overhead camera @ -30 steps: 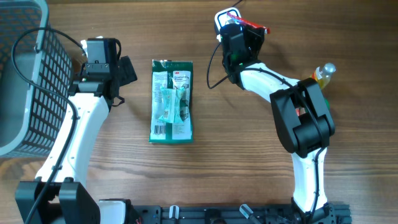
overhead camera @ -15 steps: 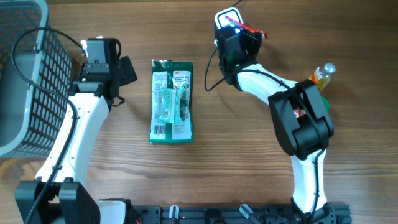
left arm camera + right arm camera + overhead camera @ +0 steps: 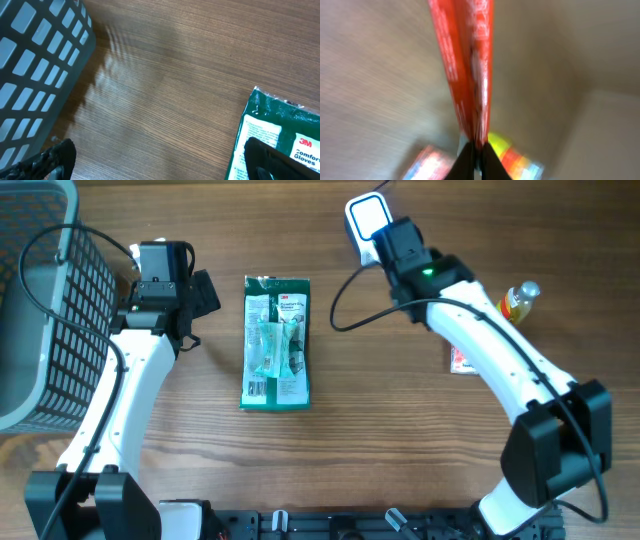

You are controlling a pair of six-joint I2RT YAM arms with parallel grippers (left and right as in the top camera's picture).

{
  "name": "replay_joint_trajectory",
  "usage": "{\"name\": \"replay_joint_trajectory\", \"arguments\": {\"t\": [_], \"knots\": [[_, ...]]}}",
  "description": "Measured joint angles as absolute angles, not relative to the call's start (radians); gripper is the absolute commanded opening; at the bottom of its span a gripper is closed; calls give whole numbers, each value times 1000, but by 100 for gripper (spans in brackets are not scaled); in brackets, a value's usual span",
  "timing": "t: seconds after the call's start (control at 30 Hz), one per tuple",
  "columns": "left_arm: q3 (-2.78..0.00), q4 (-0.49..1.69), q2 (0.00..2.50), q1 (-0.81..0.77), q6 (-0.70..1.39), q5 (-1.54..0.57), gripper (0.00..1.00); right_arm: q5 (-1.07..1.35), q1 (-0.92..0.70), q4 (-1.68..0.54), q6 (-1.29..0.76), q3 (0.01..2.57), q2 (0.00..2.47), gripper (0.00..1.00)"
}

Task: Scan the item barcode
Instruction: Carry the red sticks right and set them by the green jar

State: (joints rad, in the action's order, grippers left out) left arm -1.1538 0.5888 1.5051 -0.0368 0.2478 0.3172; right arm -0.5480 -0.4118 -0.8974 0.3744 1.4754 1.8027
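Right tool: the right tool [image 3: 476, 160] is closed, its jaws pinching the lower edge of a thin red flat packet [image 3: 467, 65].
Held item: the packet stands edge-on in the right wrist view and fills the upper centre of that frame. The view is blurred and no barcode can be read.
Item location: in the overhead view the packet is hidden under the right wrist, at the upper centre-right of the frame.
Reason for hold: an edge grip leaves both flat faces free, so either one can be turned to a reader.
Scanner: a white rounded-square scanner [image 3: 365, 215] lies at the top edge, just beside the right wrist. That it is the reader is a judgement.
Left tool: the left tool [image 3: 160, 162] is fully spread and holds nothing. It is parked over bare wooden bench [image 3: 380, 440], clear of the carrying arm.
Green pack: a green rectangular plastic glove pack [image 3: 277, 340] lies flat at centre-left, untouched and probably waiting its turn.
Basket: a grey plastic lattice basket [image 3: 60, 280] stands at the far left, likely for scanned goods.
Other items: a small yellow bottle [image 3: 518, 298] and a red-and-white flat card [image 3: 460, 360] sit at the right.
Step in hand: carrying the packet away from the scanner, toward the items at the right, mid-task by judgement.
Risk: a face angled away would have given no read.
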Motion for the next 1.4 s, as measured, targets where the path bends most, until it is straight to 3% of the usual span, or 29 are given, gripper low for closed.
{"name": "replay_joint_trajectory", "arguments": {"t": [0.3,0.7,0.93,1.17,1.3,1.37,1.4], "knots": [[-1154,589,1505,-37,248,317,100,-264,-249,-1194,19,1453,1803,4],[-1154,589,1505,-37,248,317,100,-241,-196,-1366,-240,1446,1803,4],[-1154,590,1505,-37,248,317,100,-274,-196,-1324,-317,1391,1803,4],[-1154,590,1505,-37,248,317,100,-296,-196,-1253,-321,1328,1803,10],[-1154,590,1505,-37,248,317,100,-297,-196,-1246,-324,1322,1803,18],[-1154,590,1505,-37,248,317,100,-299,-196,-1246,-325,1322,1803,29],[-1154,590,1505,-37,248,317,100,-299,-196,-1244,-331,1322,1803,30]]}}
